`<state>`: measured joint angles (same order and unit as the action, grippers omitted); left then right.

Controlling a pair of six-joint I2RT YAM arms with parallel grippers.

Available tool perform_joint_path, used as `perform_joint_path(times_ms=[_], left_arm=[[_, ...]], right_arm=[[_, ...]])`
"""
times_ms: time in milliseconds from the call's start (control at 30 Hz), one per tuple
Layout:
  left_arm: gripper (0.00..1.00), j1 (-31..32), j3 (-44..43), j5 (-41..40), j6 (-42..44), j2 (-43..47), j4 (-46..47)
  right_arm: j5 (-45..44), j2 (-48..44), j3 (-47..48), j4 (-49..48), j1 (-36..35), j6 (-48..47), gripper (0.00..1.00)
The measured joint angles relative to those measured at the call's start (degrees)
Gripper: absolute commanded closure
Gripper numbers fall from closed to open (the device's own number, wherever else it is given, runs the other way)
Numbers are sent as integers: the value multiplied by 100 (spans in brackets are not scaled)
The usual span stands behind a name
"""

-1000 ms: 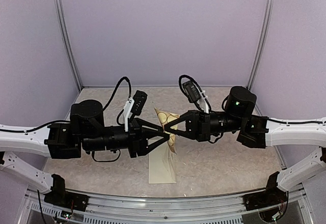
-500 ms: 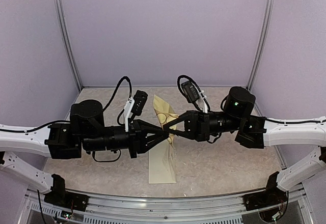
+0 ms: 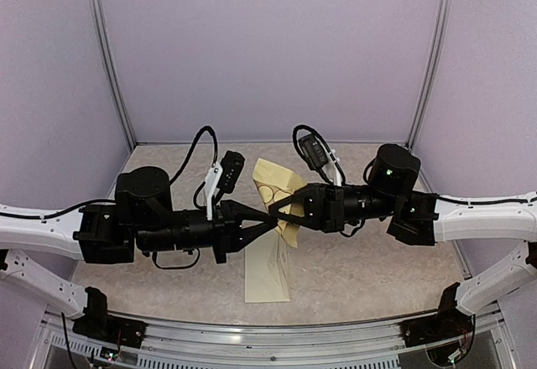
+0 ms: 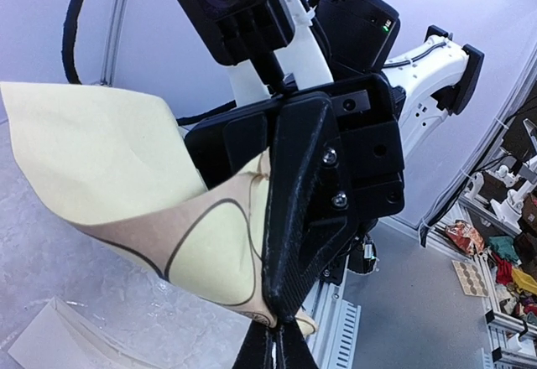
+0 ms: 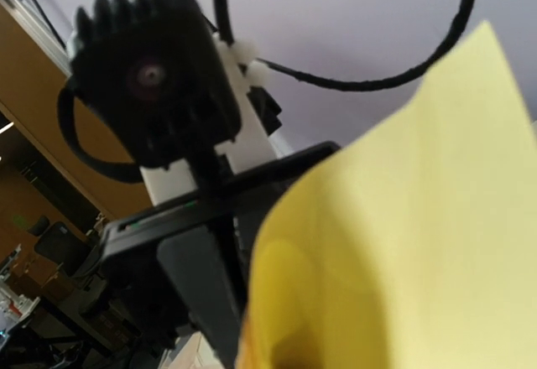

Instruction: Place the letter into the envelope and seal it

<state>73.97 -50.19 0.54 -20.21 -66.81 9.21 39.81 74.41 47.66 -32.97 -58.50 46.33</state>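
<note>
The 2 arms meet nose to nose at the centre of the top view, above the speckled table (image 3: 369, 260). Between them hangs a small yellow-tan sticker sheet (image 3: 273, 186) printed with round outlines; it is held off the table and curls toward the back wall. The right gripper (image 3: 275, 215) reaches in from the right with its fingers pressed together on the sheet. In the left wrist view it fills the middle of the frame (image 4: 278, 306), one black finger lying across the sheet's printed face (image 4: 109, 159). The left gripper (image 3: 282, 218) comes in from the left with its fingers drawn tight together. They show at the bottom edge of its own camera's view (image 4: 273, 354), pinching the sheet's lowest corner just under the right gripper's tip. The envelope (image 3: 267, 272) lies flat on the table in the lower centre of the top view. It is cream and runs lengthwise toward the near edge, and its far end is hidden under the grippers and the sheet. A corner of it shows at the lower left of the left wrist view (image 4: 50, 340). The right wrist view is blurred, with the yellow sheet (image 5: 403, 243) filling its right half.
</note>
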Motion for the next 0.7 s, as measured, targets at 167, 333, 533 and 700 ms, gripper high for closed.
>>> perform_joint_path(times_ms=[167,333,533,700], left_arm=[[72,66,0,-149,-11,4,-72],[46,101,151,-363,-146,313,-79],[41,96,170,-723,-649,719,-61],[34,26,4,-839,-1147,518,-179]], right_arm=[[-170,-15,-101,0,0,33,100],[-273,-76,-232,31,7,26,100],[-122,-83,-313,2,7,-37,100],[96,-83,-332,-103,4,-101,100]])
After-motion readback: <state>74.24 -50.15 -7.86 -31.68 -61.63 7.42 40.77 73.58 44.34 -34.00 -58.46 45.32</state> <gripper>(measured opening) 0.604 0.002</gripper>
